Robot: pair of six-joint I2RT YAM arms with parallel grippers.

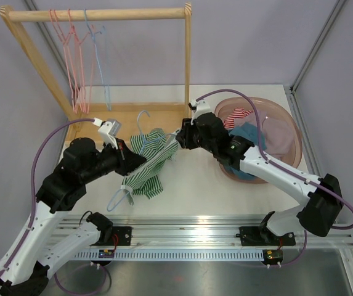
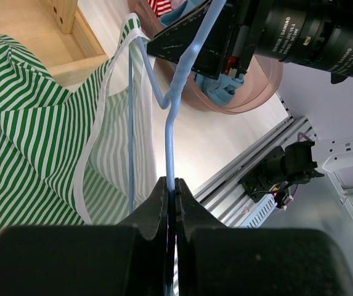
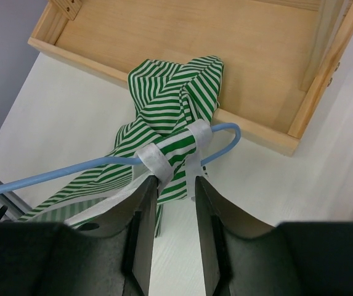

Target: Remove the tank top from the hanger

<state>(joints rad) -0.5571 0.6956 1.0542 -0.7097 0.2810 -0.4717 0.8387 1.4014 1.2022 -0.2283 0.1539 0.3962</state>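
Green-striped tank top (image 1: 153,165) on blue wire hanger (image 2: 169,135): left end effector (image 2: 171,184) grasps hanger; right end effector (image 3: 176,185), released, straddles strap (image 3: 194,134).

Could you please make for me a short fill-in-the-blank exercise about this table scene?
1. The left gripper is shut on the blue ___.
2. The tank top has white and ___ stripes.
3. The round basin on the right is ___ in colour.
4. The rack at the back is made of ___.
Missing words: hanger; green; pink; wood.
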